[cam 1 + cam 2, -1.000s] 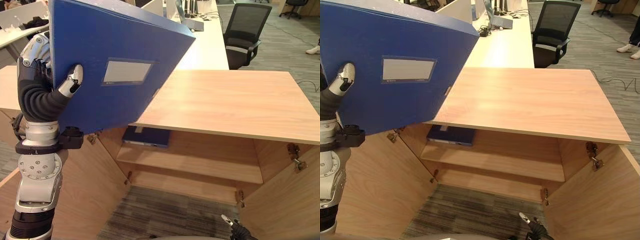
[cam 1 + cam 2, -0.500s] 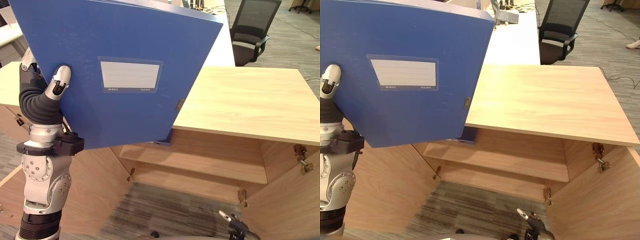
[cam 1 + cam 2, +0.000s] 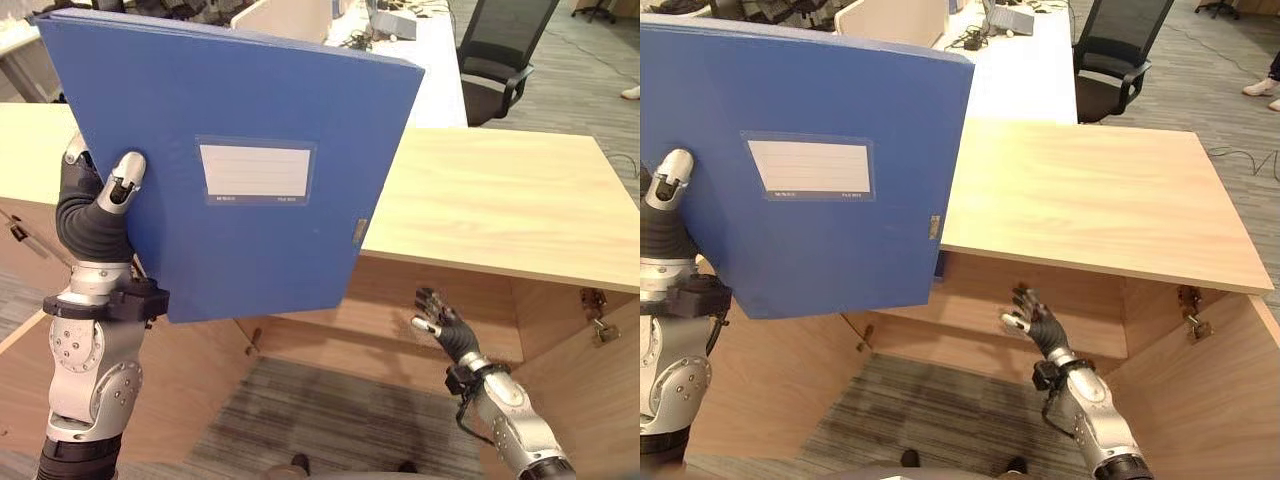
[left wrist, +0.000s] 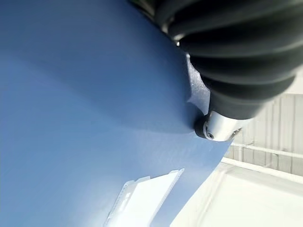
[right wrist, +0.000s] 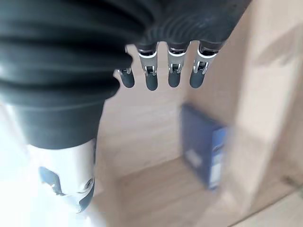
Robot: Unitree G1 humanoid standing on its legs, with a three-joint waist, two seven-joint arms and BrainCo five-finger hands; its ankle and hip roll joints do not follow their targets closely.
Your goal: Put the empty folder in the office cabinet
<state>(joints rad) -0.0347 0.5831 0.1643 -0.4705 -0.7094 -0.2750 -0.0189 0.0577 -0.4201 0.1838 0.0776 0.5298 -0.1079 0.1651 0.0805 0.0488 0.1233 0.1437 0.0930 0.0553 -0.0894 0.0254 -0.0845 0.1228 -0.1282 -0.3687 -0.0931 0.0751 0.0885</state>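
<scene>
My left hand (image 3: 98, 205) grips a large blue folder (image 3: 250, 250) by its edge, thumb on the front face and fingers behind. The folder stands upright, raised in front of the wooden cabinet's left side, its white label facing me. In the left wrist view the thumb (image 4: 218, 126) presses on the folder's cover (image 4: 85, 118). The cabinet (image 3: 500, 200) has both doors swung open, with a shelf (image 3: 400, 345) inside. My right hand (image 3: 440, 325) hovers open, fingers spread, in front of the cabinet opening. Another blue folder (image 5: 203, 146) lies on the shelf past the right hand's fingers (image 5: 173, 75).
The left cabinet door (image 3: 190, 385) and the right door (image 3: 590, 400) stick out toward me. Behind the cabinet run a white desk (image 3: 440, 85) and a black office chair (image 3: 500, 60). A person's shoe (image 3: 1260, 92) shows at the far right on the carpet.
The right hand has risen from the bottom edge up to the cabinet opening. The left hand has turned the folder more upright and lowered it a little. The camera has shifted.
</scene>
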